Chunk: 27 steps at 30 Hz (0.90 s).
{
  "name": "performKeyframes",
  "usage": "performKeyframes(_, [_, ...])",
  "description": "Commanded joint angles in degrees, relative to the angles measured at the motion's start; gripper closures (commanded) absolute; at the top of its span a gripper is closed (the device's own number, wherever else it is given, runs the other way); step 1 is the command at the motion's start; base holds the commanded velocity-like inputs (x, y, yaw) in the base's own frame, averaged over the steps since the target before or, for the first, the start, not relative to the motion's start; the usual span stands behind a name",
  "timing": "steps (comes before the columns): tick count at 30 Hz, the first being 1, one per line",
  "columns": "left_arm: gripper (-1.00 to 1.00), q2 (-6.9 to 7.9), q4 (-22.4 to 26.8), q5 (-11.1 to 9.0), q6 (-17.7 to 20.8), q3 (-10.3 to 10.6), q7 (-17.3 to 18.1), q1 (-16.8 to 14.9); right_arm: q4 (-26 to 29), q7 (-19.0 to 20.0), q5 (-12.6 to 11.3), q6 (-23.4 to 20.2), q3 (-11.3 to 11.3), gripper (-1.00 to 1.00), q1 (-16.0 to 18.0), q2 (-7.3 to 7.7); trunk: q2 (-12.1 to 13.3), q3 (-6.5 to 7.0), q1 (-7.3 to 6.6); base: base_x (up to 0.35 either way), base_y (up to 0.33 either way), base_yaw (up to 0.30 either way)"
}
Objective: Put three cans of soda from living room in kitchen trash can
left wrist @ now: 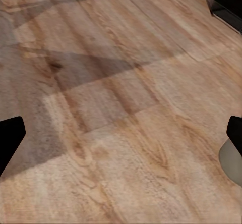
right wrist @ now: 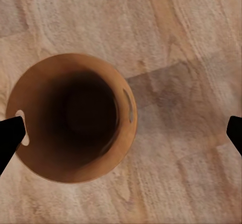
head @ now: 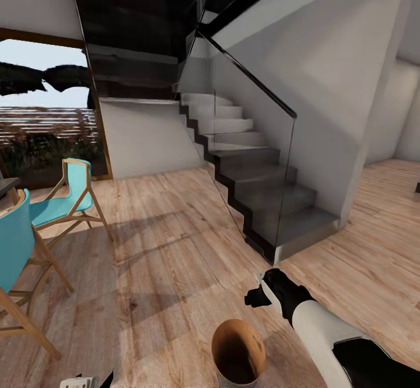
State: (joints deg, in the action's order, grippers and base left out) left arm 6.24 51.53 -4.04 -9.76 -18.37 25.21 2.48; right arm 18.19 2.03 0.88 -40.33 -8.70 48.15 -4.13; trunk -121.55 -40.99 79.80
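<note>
The small round tapered bin [head: 238, 352], glossy copper-brown inside and pale grey outside, is standing upright on the light wood plank floor [head: 175, 242] at the lower edge of the head view, just ahead of the robot. The right wrist view is looking straight down into its mouth [right wrist: 70, 117]: the inside is darkening toward the bottom, two small slot handles are piercing the rim on opposite sides, and I cannot make out any can in there (the bottom is too dark to tell).

The right arm, white with black joints, is reaching forward from the lower right of the head view, and its black right gripper [head: 259, 294] is hanging above the floor just beyond and to the right of the bin. In the right wrist view its two dark fingertips [right wrist: 9, 135] are showing at opposite edges of the picture, spread wide apart with nothing between them.

The left gripper [left wrist: 121, 133] is likewise standing wide apart and is holding nothing, its black fingertips [left wrist: 10, 138] framing bare planks crossed by long shadows; a pale rounded shape is peeking in beside one tip.

Further off, a grey staircase [head: 256, 184] with a glass balustrade is rising toward the left, and two turquoise chairs with wooden frames [head: 64, 198] are sitting at the left near a large window.
</note>
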Motion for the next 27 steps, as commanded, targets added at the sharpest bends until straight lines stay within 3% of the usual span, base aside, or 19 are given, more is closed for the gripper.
performKeyframes(1, [-1.00,0.00,0.0,0.0,0.0,0.0,0.0,0.0,0.0,0.0,0.0,0.0,0.0,-1.00,0.0,0.00,-0.4,-0.28,0.23,0.000,0.000,0.000])
performKeyframes(27, [-1.00,0.00,0.0,0.0,0.0,0.0,-0.2,0.0,0.0,0.0,0.0,0.1,0.0,-1.00,0.0,0.00,-10.8,-7.25,5.94,0.000,0.000,0.000])
